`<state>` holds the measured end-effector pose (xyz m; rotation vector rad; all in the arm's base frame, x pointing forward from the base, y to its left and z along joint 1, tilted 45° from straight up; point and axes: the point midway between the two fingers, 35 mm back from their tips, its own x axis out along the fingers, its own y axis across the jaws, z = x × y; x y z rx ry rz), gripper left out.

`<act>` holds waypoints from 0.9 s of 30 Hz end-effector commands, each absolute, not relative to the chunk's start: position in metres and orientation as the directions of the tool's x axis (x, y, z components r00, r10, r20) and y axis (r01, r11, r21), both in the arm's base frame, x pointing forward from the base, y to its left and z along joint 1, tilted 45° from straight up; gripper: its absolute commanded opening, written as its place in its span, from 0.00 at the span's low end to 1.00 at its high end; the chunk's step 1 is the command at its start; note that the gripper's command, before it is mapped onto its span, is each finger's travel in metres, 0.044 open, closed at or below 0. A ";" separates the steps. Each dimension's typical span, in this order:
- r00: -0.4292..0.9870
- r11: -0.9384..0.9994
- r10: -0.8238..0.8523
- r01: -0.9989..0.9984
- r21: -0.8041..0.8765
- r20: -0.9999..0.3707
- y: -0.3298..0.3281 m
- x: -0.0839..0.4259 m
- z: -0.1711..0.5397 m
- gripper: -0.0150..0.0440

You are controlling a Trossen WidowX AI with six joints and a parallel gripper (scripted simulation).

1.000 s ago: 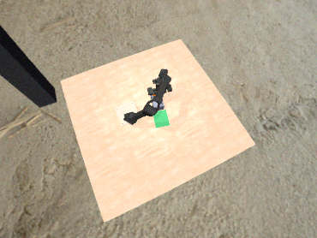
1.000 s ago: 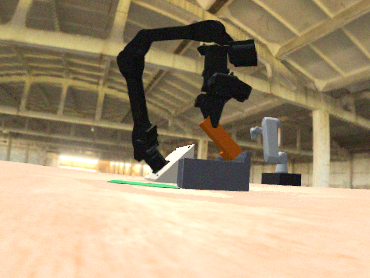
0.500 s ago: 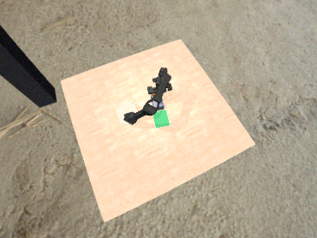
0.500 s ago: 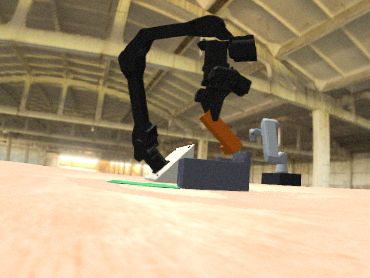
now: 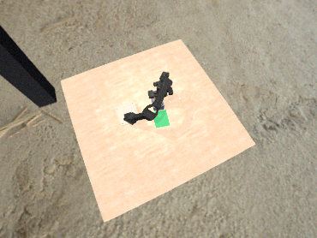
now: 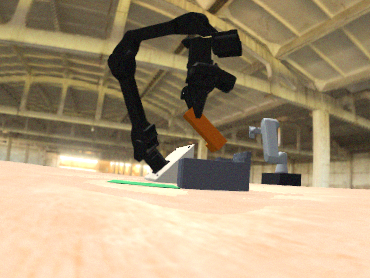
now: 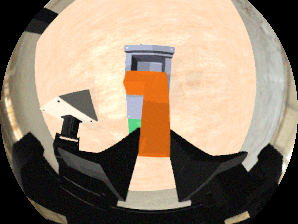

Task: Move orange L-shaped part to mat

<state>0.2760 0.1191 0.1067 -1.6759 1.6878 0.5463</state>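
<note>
1. End effector [image 5: 152,95] [image 6: 198,114] [image 7: 155,132] is clamped on the plain end of the orange L-shaped part [image 5: 153,98] [image 6: 205,131] [image 7: 156,120]; keep that pinch firm, since the long overhang could pivot it.
2. In the exterior view the part slants from upper left to lower right, its L-shaped end lowest and appearing just above the grey tray [image 5: 159,106] [image 6: 212,174] [image 7: 150,48], right of centre. Judge the lift by that low end, and raise a little more before going sideways, lest it catch the rim.
3. Carry smoothly toward the green mat [image 5: 162,120] [image 6: 142,184] [image 7: 134,125], at lower left in the exterior view and just below centre from the top.
4. Level the part over the mat by turning the wrist, top side up; lowered at this slant, the L-shaped end would land first and might twist the grip.
5. Descend slowly until its whole underside bears on the mat, then open evenly and withdraw straight up.
</note>
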 end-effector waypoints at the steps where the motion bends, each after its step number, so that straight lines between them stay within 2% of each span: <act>1: 0.071 0.072 -0.695 -0.983 -0.168 -0.715 0.107 0.272 0.116 0.25; 27: 0.155 0.020 -0.649 -0.975 -0.221 -0.745 0.036 0.243 0.183 0.25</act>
